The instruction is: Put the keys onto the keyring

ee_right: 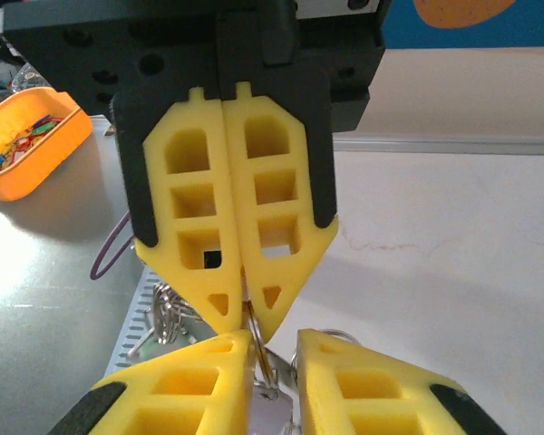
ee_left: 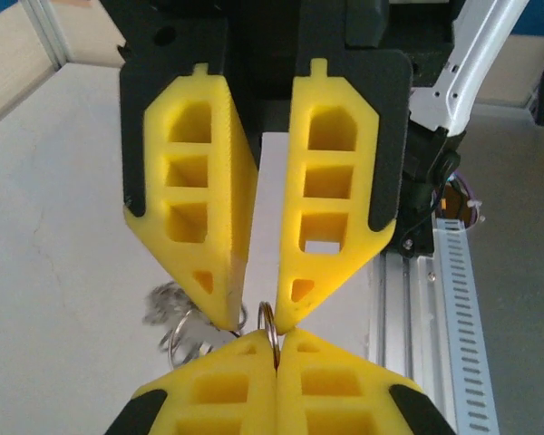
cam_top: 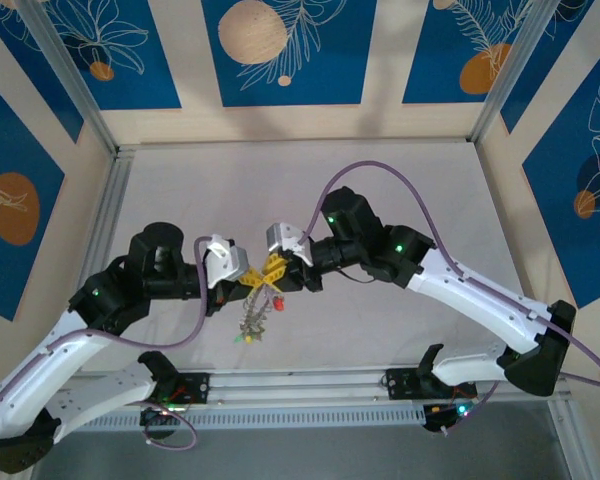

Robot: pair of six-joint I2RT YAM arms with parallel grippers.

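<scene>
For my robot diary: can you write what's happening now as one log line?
left fingers: closed on keyring | right fingers: opening | keys: bunch trailing from keyring | stage: left arm holding, mid-table

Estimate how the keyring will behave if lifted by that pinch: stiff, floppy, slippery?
Likely floppy as a bunch: the keyring is a thin rigid wire loop, but the keys trail loosely from it and would probably swing. Possibly slippery: bare metal held edge-on between the fingertips of the left gripper could pivot. Probably light; the keyring looks thin beside the fingers.
</scene>
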